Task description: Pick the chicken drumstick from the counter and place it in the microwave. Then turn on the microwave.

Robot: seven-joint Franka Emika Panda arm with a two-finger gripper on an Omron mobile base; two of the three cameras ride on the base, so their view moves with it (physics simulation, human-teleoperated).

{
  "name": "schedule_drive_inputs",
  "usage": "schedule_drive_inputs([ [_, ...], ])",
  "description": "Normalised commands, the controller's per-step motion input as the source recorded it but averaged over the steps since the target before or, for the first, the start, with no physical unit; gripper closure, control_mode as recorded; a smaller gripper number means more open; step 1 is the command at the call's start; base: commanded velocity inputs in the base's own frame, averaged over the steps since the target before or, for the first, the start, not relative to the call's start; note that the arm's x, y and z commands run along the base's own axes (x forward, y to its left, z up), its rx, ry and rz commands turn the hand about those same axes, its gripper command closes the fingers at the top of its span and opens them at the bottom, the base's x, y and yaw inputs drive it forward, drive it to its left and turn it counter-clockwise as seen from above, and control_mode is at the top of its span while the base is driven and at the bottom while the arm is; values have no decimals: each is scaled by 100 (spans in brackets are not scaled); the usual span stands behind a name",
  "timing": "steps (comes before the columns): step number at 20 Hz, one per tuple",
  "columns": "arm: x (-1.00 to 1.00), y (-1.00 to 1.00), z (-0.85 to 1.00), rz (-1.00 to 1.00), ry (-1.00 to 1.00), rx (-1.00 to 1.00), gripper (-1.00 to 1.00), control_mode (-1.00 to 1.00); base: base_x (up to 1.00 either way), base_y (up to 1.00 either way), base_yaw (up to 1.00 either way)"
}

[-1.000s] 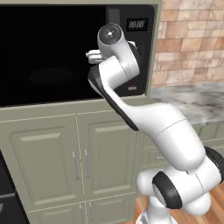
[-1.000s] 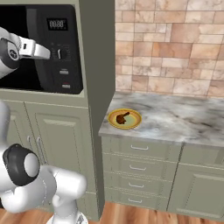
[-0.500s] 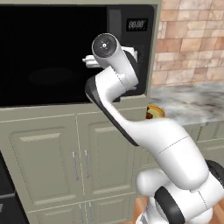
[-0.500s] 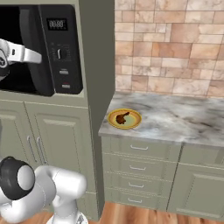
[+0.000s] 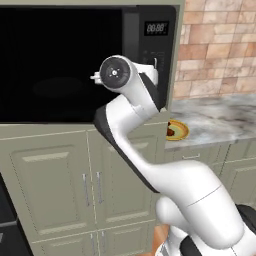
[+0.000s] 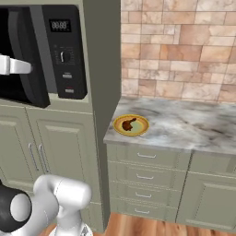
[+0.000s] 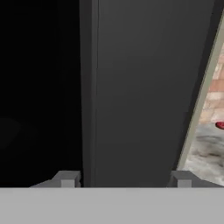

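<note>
A simulated kitchen is shown. A large black microwave (image 6: 50,50) is built in above greyish-green cupboard doors, with a glossy dark front and a control strip carrying a display, a dial and buttons. To its right, a grey-white marbled counter (image 6: 184,126) is set below a brick wall. The chicken drumstick (image 6: 128,124), small, reddish-brown and bulbous at one end, is lying on a round yellow plate (image 6: 139,129) near the counter's left edge, well apart from the arm.

The gripper (image 7: 124,178) is raised close against the microwave's dark front, its two fingers spread wide with the door's handle held between them, pulling the door open.

A judgement on risk: the drumstick has not yet been picked up, and the hand is very near the smooth panel, so the front could be struck or scraped if the arm is swung away carelessly. Later, the rounded, tapering drumstick could be pinched off-centre and slip, or the shallow plate could be dragged along with it.
</note>
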Motion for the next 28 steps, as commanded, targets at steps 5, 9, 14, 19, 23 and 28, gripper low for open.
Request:
schedule_drive_inputs([
  [5,-51,13,13,-1,-7,0,100,-100,0,0,0],
  [9,-49,13,10,-2,-7,0,100,-100,0,0,0],
  [14,-47,13,8,-2,-7,0,100,-100,0,0,0],
  [19,-39,15,4,0,-5,0,100,-100,0,0,0],
  [23,-39,14,1,0,-2,0,100,-100,0,0,0],
  [28,-38,5,0,0,-2,0,100,-100,0,0,0],
])
